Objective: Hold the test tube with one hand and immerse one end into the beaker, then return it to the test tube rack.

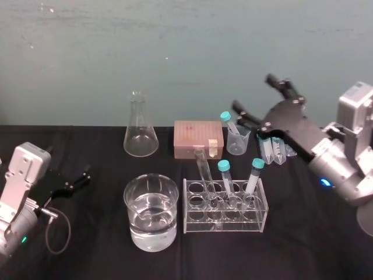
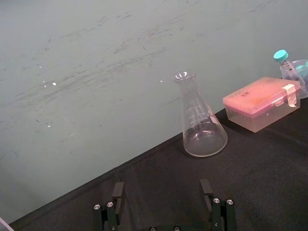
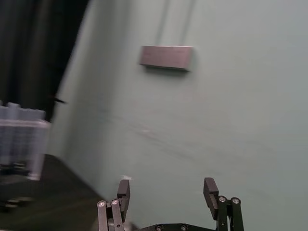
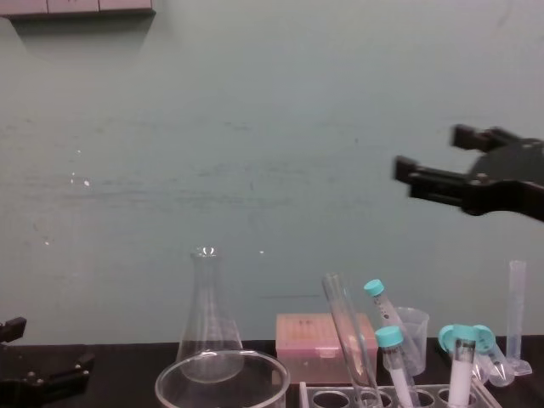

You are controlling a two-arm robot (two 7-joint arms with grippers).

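Tube stood tilted in the rack, in a hole toward the rack's left end, with its open rim leaning back toward the pink box and nothing gripping it. Two capped tubes stood in holes to its right, also tilted. The beaker sat just beside the rack on the left, partly filled with clear liquid, close to the rack but not clearly touching it. Behind the beaker, well apart from it, a flask stood upright on the dark surface, and a small cup stood just right of the pink box with another capped tube leaning in it. The right tool hung high above the surface, behind and to the right of the rack, its fingers spread wide and empty; in the chest view it showed against the green wall well above the glassware. The left tool lay low near the surface at the far left, well apart from the beaker, its fingers also parted and holding nothing
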